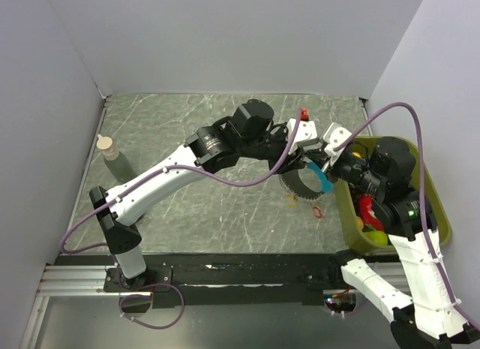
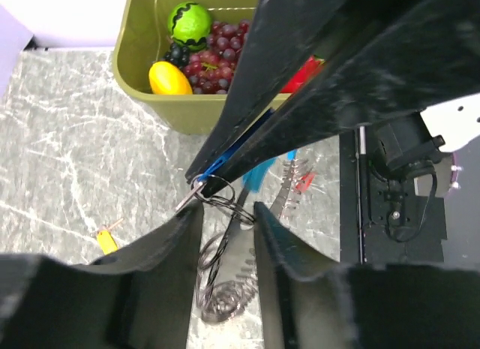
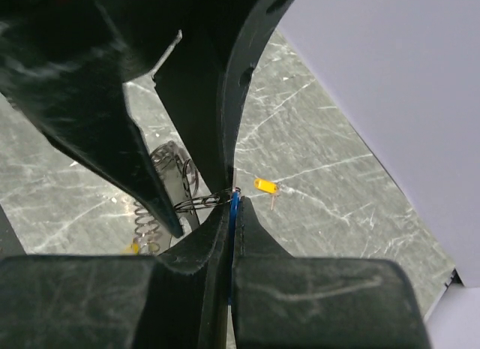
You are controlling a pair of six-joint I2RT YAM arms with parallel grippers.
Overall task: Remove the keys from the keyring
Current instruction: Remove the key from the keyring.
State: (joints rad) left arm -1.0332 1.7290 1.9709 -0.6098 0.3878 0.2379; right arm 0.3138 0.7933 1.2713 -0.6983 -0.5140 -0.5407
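Right claw [image 3: 233, 208] is clamping down on the blue key [image 2: 217, 168], which is running lengthwise back between its fingers. The keyring [image 2: 217, 201] is hanging right off that claw's tip, sitting inside the left claw's [image 2: 227, 209] spread fingers (not pinched, far as I can tell), so left is nearer for grabbing it.
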